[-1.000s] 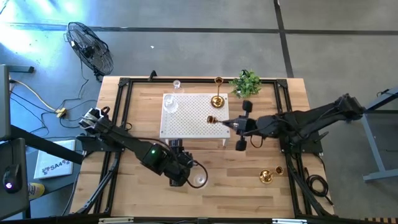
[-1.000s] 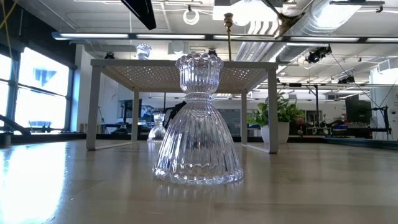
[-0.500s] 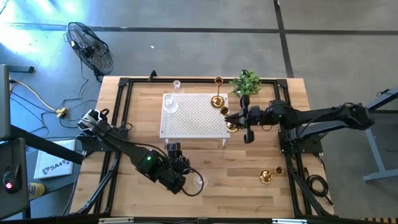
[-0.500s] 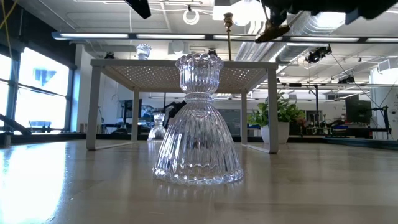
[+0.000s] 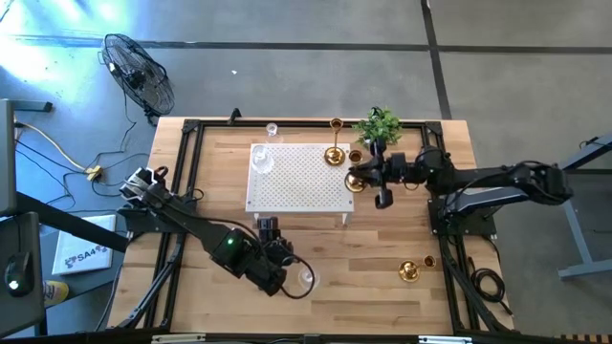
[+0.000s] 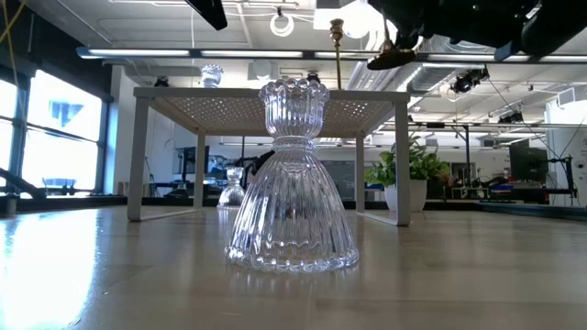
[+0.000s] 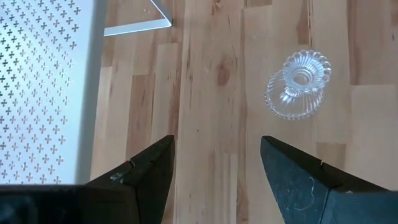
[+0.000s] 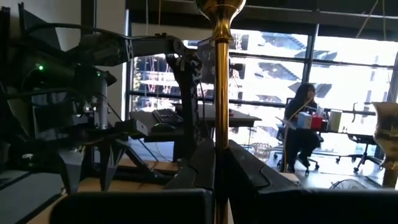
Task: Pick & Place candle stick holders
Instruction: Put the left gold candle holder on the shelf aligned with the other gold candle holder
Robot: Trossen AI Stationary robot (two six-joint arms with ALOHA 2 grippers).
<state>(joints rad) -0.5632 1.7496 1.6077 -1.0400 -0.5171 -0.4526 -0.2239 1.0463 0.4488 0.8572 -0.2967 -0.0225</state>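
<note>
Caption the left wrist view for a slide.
Open left gripper above bare wood, glass candle holder ahead, white perforated platform alongside.

Platform (image 5: 298, 177) mid-surface (image 5: 382, 287); plant (image 5: 379, 127) behind its right corner; two holders (image 5: 260, 159) on platform; one holder (image 5: 304, 277) in front.

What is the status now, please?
Right tool shut on gold holder, above platform edge. Left tool open, empty, near glass holder. Plant close by.

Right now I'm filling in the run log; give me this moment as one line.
left gripper: open, beside glass holder on table | right gripper: shut on brass holder, held beside white platform | other brass holder: on table
</note>
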